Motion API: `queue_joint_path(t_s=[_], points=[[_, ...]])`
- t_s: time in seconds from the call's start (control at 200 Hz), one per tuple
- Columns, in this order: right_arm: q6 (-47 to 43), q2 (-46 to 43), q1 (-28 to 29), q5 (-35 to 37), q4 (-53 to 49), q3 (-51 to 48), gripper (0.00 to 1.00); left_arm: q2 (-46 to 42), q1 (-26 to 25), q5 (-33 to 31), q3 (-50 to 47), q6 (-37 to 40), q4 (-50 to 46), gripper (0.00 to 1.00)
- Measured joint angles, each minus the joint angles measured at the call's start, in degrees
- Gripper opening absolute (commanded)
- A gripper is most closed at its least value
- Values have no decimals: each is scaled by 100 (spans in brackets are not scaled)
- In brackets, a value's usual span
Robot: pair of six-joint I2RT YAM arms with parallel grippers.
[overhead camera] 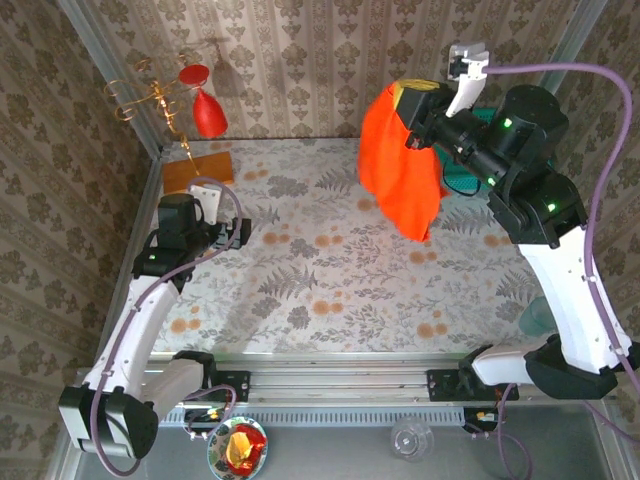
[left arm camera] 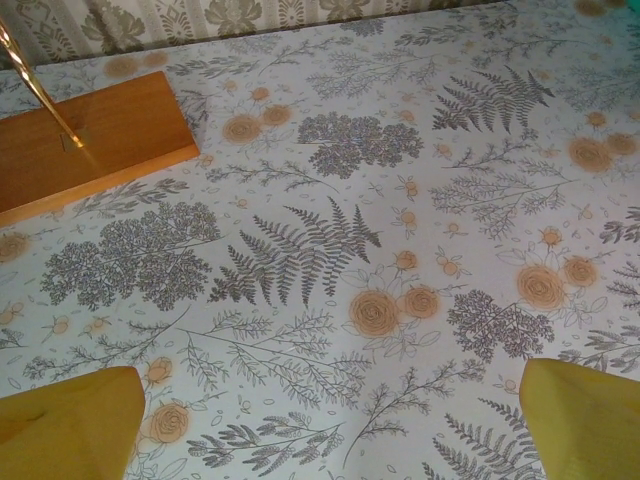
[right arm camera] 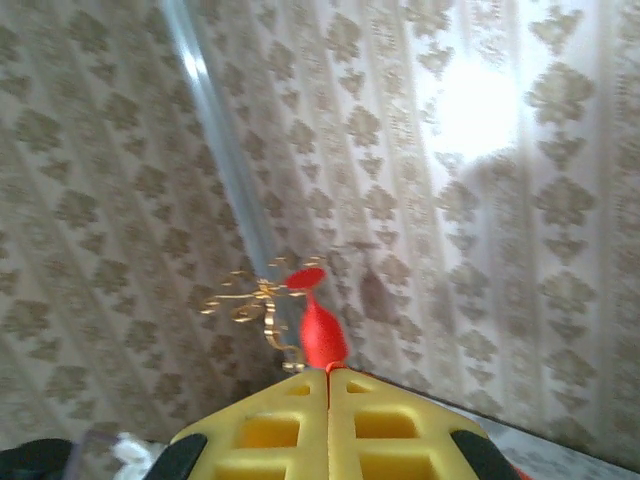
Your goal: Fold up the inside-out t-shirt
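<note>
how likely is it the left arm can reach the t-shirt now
Probably not yet: the t-shirt hangs from the shut right gripper at the far right, well off from the open left gripper low on the left. Nothing blocks the way.

Count: 1 orange-red t-shirt; 1 red wine glass; 1 wooden block; 1 desk; 1 clear glass; 1 bowl. 2 grippers: left gripper, right gripper.

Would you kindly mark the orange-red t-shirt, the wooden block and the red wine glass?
bright orange-red cloth t-shirt (overhead camera: 398, 170), top view, hanging middle.
flat orange-brown wooden block (left arm camera: 125, 125), left wrist view, top face.
shiny red wine glass (overhead camera: 209, 115), top view, bulb.
</note>
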Motion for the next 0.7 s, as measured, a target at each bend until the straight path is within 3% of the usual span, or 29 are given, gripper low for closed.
queue_joint_path(t_s=[0.245,0.505,0.59,0.65,0.7], points=[[179,566,214,-170,7,793,0,-59,-61,-2,0,17,0,98],[-214,1093,39,767,-48,566,0,-59,-61,-2,0,24,0,98],[-291,1471,-234,1167,-160,507,8,-57,-61,0,0,28,-2,98],[-343,1808,-439,1410,-295,507,24,-57,-63,2,0,42,-2,98],[-376,2098,-549,1561,-461,507,28,-52,-72,2,0,42,-4,98]])
